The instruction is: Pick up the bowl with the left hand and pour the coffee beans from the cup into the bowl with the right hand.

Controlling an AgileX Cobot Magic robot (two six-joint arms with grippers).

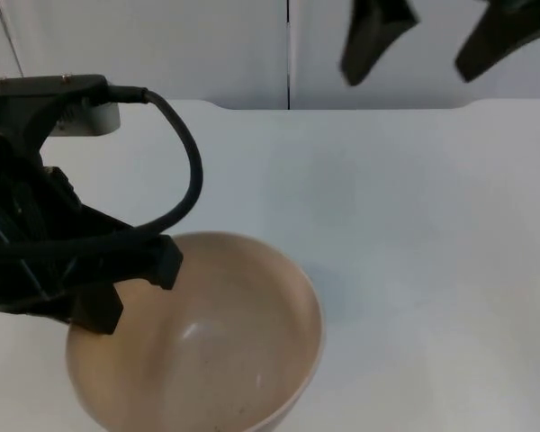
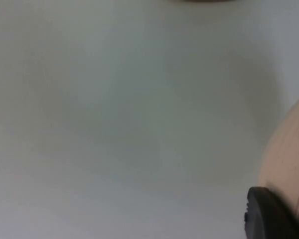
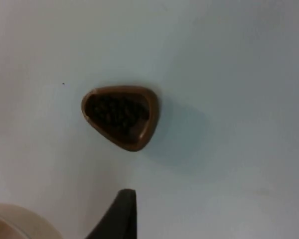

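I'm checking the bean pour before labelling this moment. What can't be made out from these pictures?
- Left gripper at the bowl: in the top view the arm covers the contact, so a grasp on the rim can't be confirmed.
- Bowl: the picture's lower edge cuts off its near rim in the top view.
- Right gripper: cut off by the upper edge, so open or shut is unclear.
- Cup of coffee beans: single beans blur together.

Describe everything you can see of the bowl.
The bowl is round, wide and deep, beige or pale tan, with a smooth matte surface that looks like ceramic or plastic. Its inside appears empty apart from a few tiny dark specks near the bottom. It sits upright near the front of the white table, to the left. The left gripper is at its left rim, one finger reaching over the edge. In the left wrist view its pale wall shows beside a black fingertip.
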